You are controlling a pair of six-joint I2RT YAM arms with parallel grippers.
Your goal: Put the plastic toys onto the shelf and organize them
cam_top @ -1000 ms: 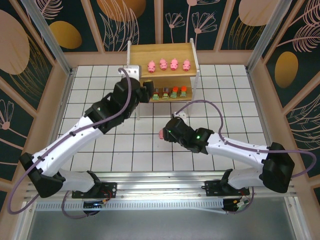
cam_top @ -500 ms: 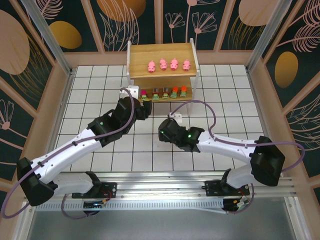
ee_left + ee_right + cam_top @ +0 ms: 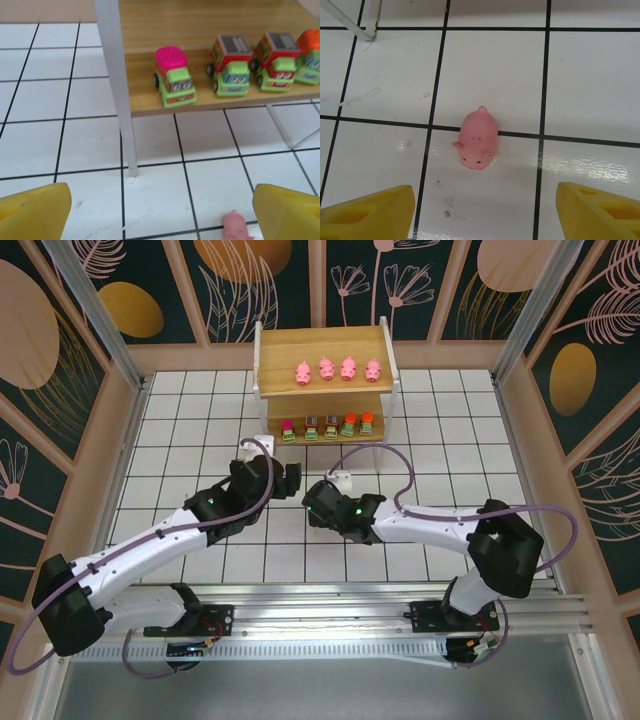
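Nearly done: four pink pigs [image 3: 337,369] and five toy trucks [image 3: 327,426] are sitting on the shelf [image 3: 320,345]; the last pig [image 3: 478,139] is lying on the counter [image 3: 590,75] beneath the spread right tool [image 3: 482,212], the left tool [image 3: 160,210] gaping too.

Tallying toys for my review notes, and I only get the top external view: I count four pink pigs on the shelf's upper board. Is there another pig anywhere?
Observer: Yes. The right wrist view shows a fifth pink pig lying on the tiled table, across a black grid line.
Operator: Gripped?
Observer: No. The right tool is open, its yellow fingers apart and short of the pig.
Operator: And the left side?
Observer: The left tool is open too, facing the toy trucks on the lower board.
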